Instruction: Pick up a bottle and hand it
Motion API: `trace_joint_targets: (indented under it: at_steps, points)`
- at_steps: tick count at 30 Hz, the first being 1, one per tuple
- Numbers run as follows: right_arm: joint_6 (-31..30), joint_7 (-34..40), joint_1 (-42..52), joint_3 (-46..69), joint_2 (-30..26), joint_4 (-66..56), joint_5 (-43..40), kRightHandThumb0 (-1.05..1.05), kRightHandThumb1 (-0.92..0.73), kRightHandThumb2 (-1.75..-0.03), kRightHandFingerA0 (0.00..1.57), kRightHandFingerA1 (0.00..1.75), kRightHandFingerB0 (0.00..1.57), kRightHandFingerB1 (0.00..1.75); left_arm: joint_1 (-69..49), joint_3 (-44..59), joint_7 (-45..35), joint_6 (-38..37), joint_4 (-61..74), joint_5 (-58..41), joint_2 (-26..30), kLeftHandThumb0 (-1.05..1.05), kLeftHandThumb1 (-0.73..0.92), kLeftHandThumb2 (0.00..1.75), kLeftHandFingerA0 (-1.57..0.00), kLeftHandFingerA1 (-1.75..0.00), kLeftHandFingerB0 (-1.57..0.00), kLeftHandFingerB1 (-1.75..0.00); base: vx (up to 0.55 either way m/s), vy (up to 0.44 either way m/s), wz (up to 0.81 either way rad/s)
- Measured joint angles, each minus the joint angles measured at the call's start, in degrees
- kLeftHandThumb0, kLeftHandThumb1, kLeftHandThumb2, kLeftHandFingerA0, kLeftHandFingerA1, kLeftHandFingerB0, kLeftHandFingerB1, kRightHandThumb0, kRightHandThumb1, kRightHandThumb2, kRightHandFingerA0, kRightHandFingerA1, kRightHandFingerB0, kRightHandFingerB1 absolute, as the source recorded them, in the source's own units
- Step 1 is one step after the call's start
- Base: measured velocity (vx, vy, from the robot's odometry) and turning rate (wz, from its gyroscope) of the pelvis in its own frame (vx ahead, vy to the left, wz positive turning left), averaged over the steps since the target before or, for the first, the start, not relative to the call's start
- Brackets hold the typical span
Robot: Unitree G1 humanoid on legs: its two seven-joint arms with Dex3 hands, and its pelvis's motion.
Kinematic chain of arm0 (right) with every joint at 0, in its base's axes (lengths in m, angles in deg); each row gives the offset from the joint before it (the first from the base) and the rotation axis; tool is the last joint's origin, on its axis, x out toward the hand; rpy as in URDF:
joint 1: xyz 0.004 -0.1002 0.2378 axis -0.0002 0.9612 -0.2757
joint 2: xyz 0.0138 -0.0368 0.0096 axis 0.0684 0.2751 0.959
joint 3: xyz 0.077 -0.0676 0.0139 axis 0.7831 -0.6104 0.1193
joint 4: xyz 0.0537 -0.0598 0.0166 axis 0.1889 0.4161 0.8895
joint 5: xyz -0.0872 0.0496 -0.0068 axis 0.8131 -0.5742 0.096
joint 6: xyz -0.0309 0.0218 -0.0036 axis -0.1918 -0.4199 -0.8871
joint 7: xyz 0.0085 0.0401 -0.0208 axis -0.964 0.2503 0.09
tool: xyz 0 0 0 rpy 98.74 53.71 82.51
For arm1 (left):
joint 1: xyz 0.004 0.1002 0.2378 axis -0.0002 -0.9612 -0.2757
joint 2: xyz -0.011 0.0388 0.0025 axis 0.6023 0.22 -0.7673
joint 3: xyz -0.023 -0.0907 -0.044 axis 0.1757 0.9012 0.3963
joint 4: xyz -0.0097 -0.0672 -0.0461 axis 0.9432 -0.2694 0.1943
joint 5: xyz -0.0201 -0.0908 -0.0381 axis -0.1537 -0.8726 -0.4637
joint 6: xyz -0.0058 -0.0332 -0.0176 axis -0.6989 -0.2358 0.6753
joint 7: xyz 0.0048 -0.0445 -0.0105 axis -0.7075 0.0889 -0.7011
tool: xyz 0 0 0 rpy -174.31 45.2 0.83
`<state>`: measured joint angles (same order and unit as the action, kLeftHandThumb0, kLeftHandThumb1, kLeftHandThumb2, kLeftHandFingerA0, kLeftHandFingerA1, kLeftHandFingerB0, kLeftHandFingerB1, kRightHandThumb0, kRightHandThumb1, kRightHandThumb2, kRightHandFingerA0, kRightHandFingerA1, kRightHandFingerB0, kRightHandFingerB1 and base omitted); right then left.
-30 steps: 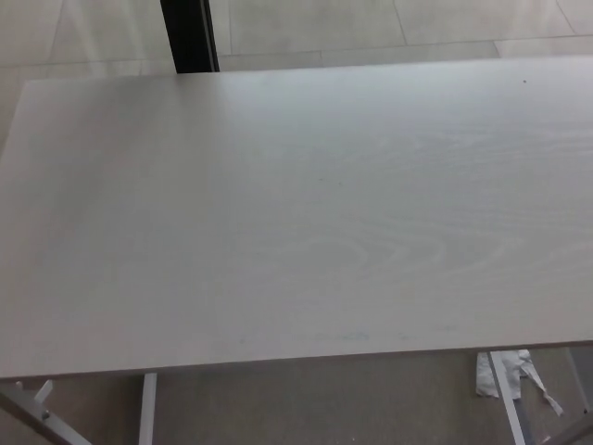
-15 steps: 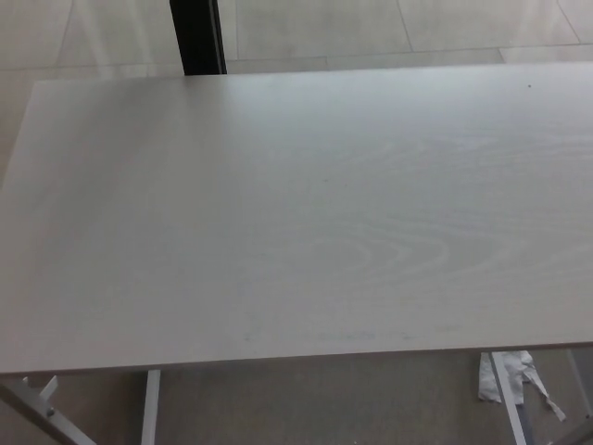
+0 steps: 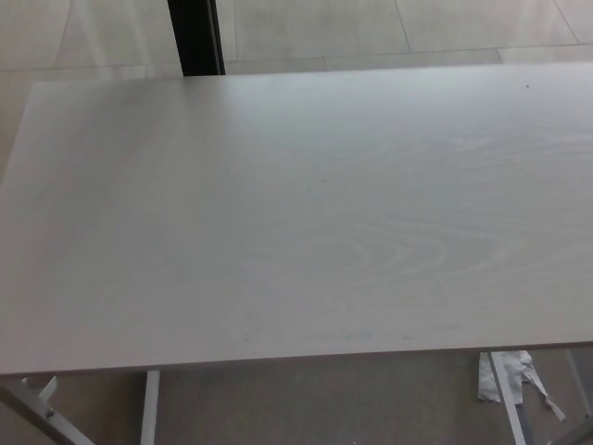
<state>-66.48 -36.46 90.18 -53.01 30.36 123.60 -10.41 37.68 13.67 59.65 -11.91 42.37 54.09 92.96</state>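
- Nearest: table legs [image 3: 148, 408] and a crumpled white scrap [image 3: 488, 375] on the floor [image 3: 324, 399].
- Neither hand is in view, so finger state cannot be told.
- The pale table [image 3: 296, 222] carries no bottle; its direction, long axis and nearer arm cannot be judged.
- Farthest: a dark post [image 3: 196, 35].

we look down on a wide pale grey table with a faint wood-grain top [image 3: 306, 222] that fills most of the view. under its near edge show white metal table legs [image 3: 148, 408] at left and right. a crumpled scrap of white paper [image 3: 505, 375] lies on the floor at near right. beyond the far edge, a black upright post [image 3: 195, 37] stands on the light tiled floor [image 3: 371, 28].
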Motion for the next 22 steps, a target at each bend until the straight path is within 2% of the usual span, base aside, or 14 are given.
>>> trace_joint_targets:
  at_steps: [2,3,4,6,8,9,11,12,14,15,18,19,20,22]
  points:
    - [-0.01,-0.02,0.24,0.17,-0.01,0.01,-0.1,-0.67,-0.62,-0.59,0.9,0.8,0.3,0.51,0.67,-0.26,-0.59,-0.26,-0.75,-0.15,0.82,-0.71,0.5,0.87,-0.28,-0.62,-0.31,-0.49,0.0,0.0,0.0]
    - [-0.02,-0.06,0.38,0.43,-0.01,0.0,-0.29,-0.67,-0.59,-0.63,1.01,1.53,0.32,0.5,1.09,-0.3,-1.06,-0.33,-1.32,-0.4,1.15,-0.58,0.47,0.91,-0.45,-0.68,-0.24,-0.48,0.0,0.0,0.0]
    - [-0.27,0.17,0.4,0.89,-0.01,-0.02,-0.43,-0.67,-0.59,-0.63,1.01,1.53,0.32,0.5,0.98,-0.85,-1.25,-0.35,-1.45,-0.44,1.26,-0.58,0.47,0.91,-0.45,-0.68,-0.24,-0.48,0.0,0.0,0.0]
    - [-0.73,0.75,0.47,1.7,-0.03,0.09,-0.58,-0.75,-0.49,-0.88,1.06,1.33,0.26,0.54,0.72,-1.46,-1.53,-0.34,-1.51,-0.61,1.09,-0.67,0.45,0.85,-0.35,-0.65,-0.28,-0.49,0.0,0.0,0.0]
    - [-1.08,1.24,0.67,2.53,-0.14,0.36,-0.72,-0.67,-0.62,-0.58,0.94,1.01,0.29,0.48,0.63,-1.16,-1.71,-0.35,-1.75,-1.28,0.6,-0.74,0.5,0.88,-0.37,-0.65,-0.32,-0.49,0.0,0.0,0.0]
    - [-1.15,1.42,1.12,3.17,-0.13,0.05,-0.92,-0.66,-0.6,-0.58,1.0,1.02,0.3,0.49,0.53,-0.6,-1.86,-0.4,-2.23,-1.74,0.37,-0.66,0.6,0.58,-0.37,-0.6,-0.41,-0.36,0.0,0.0,0.0]
    - [-1.17,1.77,2.27,4.55,-0.08,-0.54,-1.26,-0.65,-0.61,-0.59,1.02,1.29,0.3,0.48,-0.05,0.22,-2.17,-0.7,-2.86,-2.47,0.08,-0.65,0.6,0.59,-0.33,-0.59,-0.42,-0.37,0.0,0.0,0.0]
    - [-1.06,1.87,2.53,5.13,-0.09,0.03,-1.39,-0.67,-0.48,-0.87,1.1,1.15,0.25,0.54,-0.25,0.72,-2.39,-0.72,-3.43,-2.92,0.05,-0.65,0.46,0.89,-0.23,-0.58,-0.38,-0.53,0.0,0.0,0.0]
    - [-0.13,1.89,2.59,5.75,-0.39,3.86,-1.45,-0.65,-0.47,-0.88,1.07,1.09,0.27,0.54,-0.87,1.5,-2.62,-0.73,-3.63,-3.71,-0.27,-0.63,0.46,0.89,-0.23,-0.58,-0.38,-0.53,0.0,0.0,0.0]
    - [0.41,1.89,2.6,5.92,-0.52,5.83,-1.44,-0.66,-0.61,-0.58,1.04,1.15,0.32,0.46,-1.22,1.71,-2.71,-0.74,-3.75,-3.99,-0.39,-0.59,0.43,0.88,-0.25,-0.6,-0.38,-0.55,0.0,0.0,0.0]
    - [1.51,1.93,2.62,6.38,-0.55,7.98,-1.55,-0.64,-0.59,-0.58,0.82,0.54,0.34,0.47,-1.69,3.09,-2.87,-0.78,-4.41,-5.15,-0.91,-0.71,0.48,0.87,-0.3,-0.62,-0.36,-0.52,0.0,0.0,0.0]
    - [1.8,1.94,2.62,6.49,-0.55,7.89,-1.61,-0.67,-0.45,-0.86,0.72,0.61,0.3,0.56,-1.76,3.36,-2.93,-0.78,-4.48,-5.5,-1.03,-0.72,0.49,0.87,-0.35,-0.64,-0.34,-0.51,0.0,0.0,0.0]
    - [2.14,1.92,2.59,6.53,-0.55,7.69,-1.7,-0.74,-0.46,-0.85,0.72,0.58,0.3,0.55,-1.76,3.68,-3.02,-0.79,-4.51,-5.87,-1.15,-0.65,0.58,0.58,-0.4,-0.61,-0.4,-0.39,0.0,0.0,0.0]
    - [2.77,1.75,2.48,6.49,-0.55,7.58,-1.84,-0.75,-0.47,-0.85,0.71,0.59,0.31,0.55,-1.7,4.08,-3.16,-1.01,-4.5,-6.42,-1.24,-0.67,0.59,0.6,-0.43,-0.6,-0.4,-0.39,0.0,0.0,0.0]
